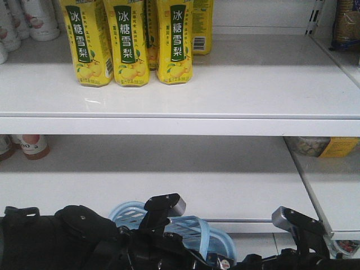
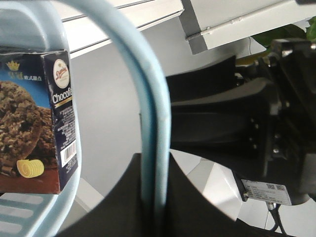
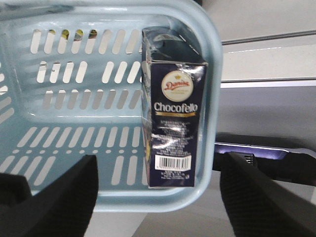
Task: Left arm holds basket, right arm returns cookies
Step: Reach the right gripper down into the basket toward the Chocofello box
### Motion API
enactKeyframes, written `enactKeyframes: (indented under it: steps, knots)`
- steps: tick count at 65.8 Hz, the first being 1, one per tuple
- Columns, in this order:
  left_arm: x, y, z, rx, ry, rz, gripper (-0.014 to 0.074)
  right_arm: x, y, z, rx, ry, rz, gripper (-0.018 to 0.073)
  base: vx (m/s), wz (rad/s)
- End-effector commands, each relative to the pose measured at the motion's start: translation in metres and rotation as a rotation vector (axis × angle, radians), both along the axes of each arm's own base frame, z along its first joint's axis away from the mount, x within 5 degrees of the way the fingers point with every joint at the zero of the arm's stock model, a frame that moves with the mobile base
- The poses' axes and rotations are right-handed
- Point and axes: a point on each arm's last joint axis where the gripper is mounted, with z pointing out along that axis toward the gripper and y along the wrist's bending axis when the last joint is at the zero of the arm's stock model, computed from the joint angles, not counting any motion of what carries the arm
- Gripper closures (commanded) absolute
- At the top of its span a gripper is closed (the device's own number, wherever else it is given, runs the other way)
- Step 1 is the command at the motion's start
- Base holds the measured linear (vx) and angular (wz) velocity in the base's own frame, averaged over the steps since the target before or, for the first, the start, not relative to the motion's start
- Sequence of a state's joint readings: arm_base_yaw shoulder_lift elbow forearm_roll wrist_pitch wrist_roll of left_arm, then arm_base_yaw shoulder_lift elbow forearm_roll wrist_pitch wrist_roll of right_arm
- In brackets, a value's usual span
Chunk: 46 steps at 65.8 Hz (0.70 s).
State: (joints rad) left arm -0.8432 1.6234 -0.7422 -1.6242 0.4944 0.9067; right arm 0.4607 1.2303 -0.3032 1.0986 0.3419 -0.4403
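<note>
The right gripper [image 3: 159, 163] hangs spread wide and empty before the Chocofello cookie carton [image 3: 173, 108], which stands inside the light-blue basket [image 3: 215, 74] against its wall. The left gripper [image 2: 154, 168] is clenched on the handle [image 2: 154, 128]. I judge the grasp comes next: move in, close on the carton, lift it toward the shelf [image 1: 253, 79].

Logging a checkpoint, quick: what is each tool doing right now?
Left tool: shut on the basket handle.
Right tool: open, empty; the cookies are not gripped.
</note>
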Motion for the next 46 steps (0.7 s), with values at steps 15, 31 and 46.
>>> enactKeyframes:
  steps: [15,31,46]
  knots:
    - [-0.002,-0.004,0.023,-0.086,-0.019,-0.013,0.0603,0.013,0.010,-0.007,0.014,0.007,0.024,0.0050,0.00,0.00]
    - [-0.002,-0.004,0.023,-0.086,-0.019,-0.013,0.0603,0.014,0.016,-0.013,0.061,0.033,0.065,0.0050,0.00,0.00]
    - [-0.002,-0.004,0.023,-0.086,-0.019,-0.013,0.0603,0.016,0.020,-0.023,0.075,0.075,0.068,0.0050,0.00,0.00]
